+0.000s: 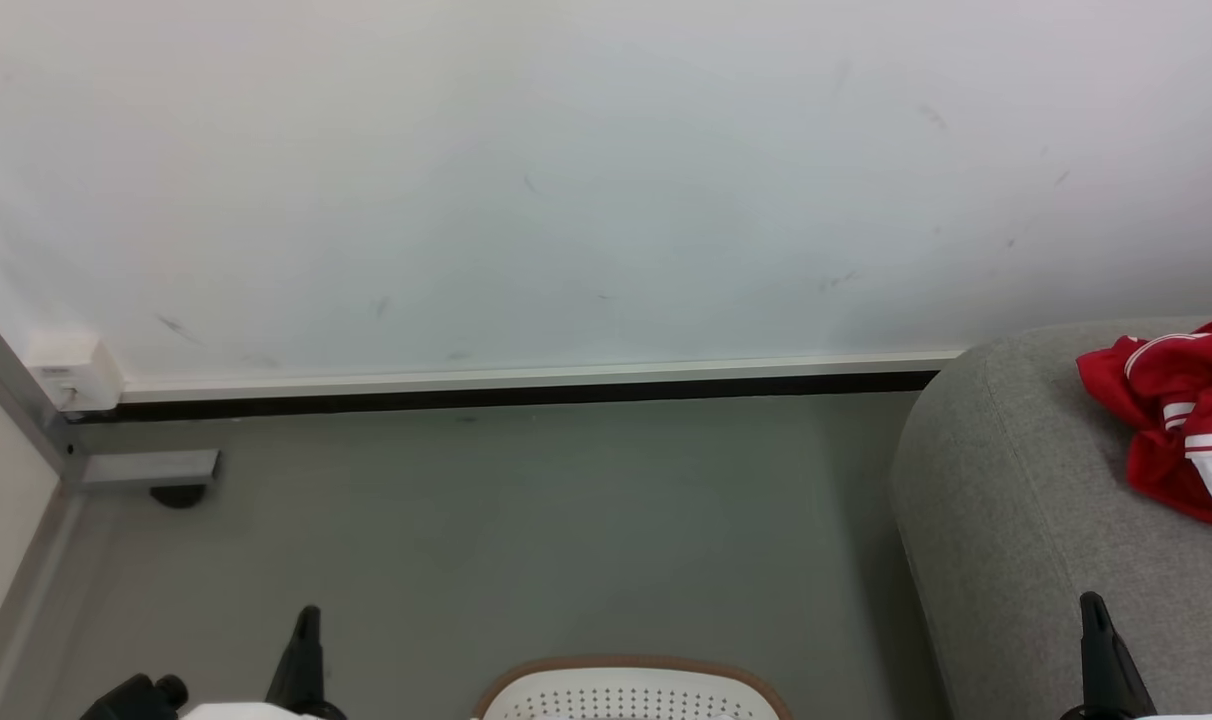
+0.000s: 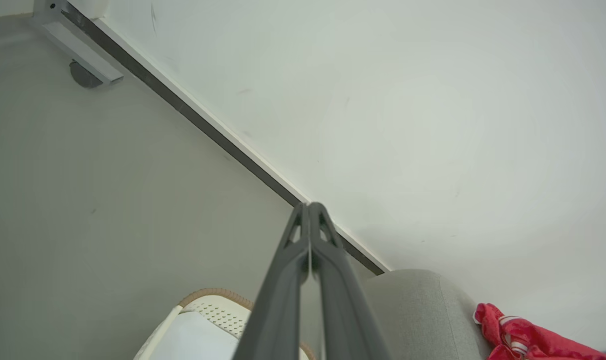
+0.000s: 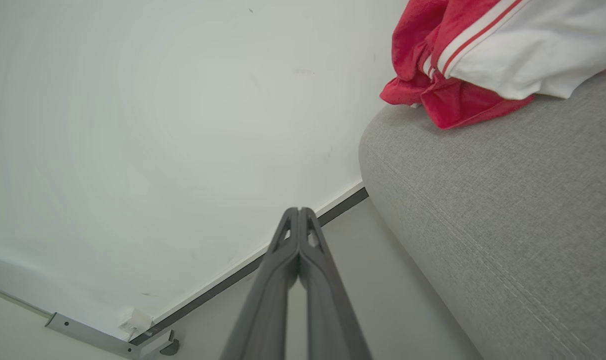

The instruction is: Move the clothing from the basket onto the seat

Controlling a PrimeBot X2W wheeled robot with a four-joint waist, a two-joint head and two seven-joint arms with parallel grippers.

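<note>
The bright red soft garment with white stripes (image 1: 1151, 380) lies crumpled on the large light grey upholstered seat (image 1: 1006, 520), outside the oval cream-white perforated basket (image 1: 631, 700). I judge nothing remains to carry, so my left pincer (image 2: 309, 206) and right pincer (image 3: 299, 210) are clenched, empty.

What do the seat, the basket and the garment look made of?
Seat: woven upholstery fabric, matte grey, visible weave and stitched seam. Basket: probably moulded plastic, smooth white with rows of punched holes; brown rim looks woven, material unclear. Garment: soft cloth, red with white stripes, crumpled into folds.
</note>
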